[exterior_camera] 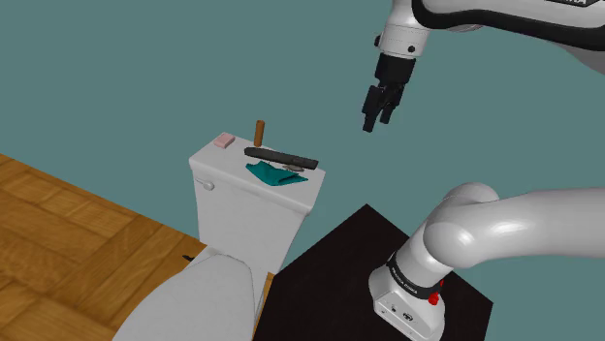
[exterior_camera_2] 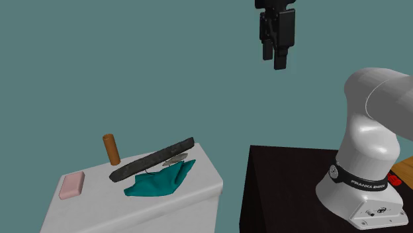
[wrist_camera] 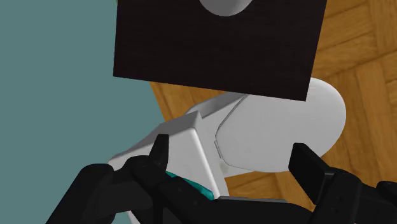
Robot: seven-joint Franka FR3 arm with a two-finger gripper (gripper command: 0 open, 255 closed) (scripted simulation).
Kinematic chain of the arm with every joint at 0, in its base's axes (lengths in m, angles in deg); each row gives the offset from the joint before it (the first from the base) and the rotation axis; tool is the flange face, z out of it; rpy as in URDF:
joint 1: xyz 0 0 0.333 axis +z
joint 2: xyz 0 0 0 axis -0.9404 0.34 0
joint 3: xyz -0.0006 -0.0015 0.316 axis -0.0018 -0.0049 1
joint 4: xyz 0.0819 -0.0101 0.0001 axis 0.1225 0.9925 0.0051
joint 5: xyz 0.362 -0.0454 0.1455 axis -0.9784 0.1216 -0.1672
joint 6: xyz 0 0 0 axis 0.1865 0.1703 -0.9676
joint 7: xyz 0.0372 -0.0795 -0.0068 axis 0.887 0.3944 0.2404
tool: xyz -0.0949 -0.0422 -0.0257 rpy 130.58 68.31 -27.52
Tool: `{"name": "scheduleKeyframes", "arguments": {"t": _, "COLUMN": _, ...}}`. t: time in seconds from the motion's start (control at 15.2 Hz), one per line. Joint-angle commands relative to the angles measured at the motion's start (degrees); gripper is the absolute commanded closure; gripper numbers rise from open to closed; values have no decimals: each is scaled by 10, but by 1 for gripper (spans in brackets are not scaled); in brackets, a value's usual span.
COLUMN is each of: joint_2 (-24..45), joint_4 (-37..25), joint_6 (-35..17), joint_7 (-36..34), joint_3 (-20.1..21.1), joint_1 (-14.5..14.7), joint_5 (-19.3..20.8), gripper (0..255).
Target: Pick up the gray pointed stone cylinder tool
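Note:
The gray pointed stone tool (exterior_camera: pixel 281 156) (exterior_camera_2: pixel 152 160) is a long dark gray bar. It lies across the white toilet tank lid (exterior_camera: pixel 219 165) (exterior_camera_2: pixel 99 202), partly resting on a teal cloth (exterior_camera: pixel 274 174) (exterior_camera_2: pixel 159 182). My black gripper (exterior_camera: pixel 376 121) (exterior_camera_2: pixel 273 61) hangs open in the air, well above the tool and off to the right of the tank in both exterior views. Nothing is between its fingers. In the wrist view the gripper (wrist_camera: pixel 232 156) points down at the tank (wrist_camera: pixel 184 137), with a bit of the teal cloth (wrist_camera: pixel 200 189) showing by one finger.
A brown upright cylinder (exterior_camera: pixel 259 131) (exterior_camera_2: pixel 111 149) and a pink block (exterior_camera: pixel 225 140) (exterior_camera_2: pixel 71 186) also stand on the lid. The toilet bowl (exterior_camera: pixel 194 300) sits in front of the tank on a wood floor (exterior_camera: pixel 68 223). The black stand (exterior_camera: pixel 330 281) (exterior_camera_2: pixel 284 192) is close beside the tank.

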Motion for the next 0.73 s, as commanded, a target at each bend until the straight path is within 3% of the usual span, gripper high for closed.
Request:
{"name": "scheduleKeyframes", "arguments": {"t": 0.0, "joint_2": 0, "joint_4": 0, "joint_6": 0, "joint_7": 0, "joint_3": 0, "joint_1": 0, "joint_5": 0, "gripper": 0}}
{"name": "scheduleKeyframes", "arguments": {"t": 0.66, "joint_2": 74, "joint_4": 133, "joint_6": -283, "joint_7": 25, "joint_3": 38, "joint_1": 9, "joint_5": 108, "gripper": 0}}
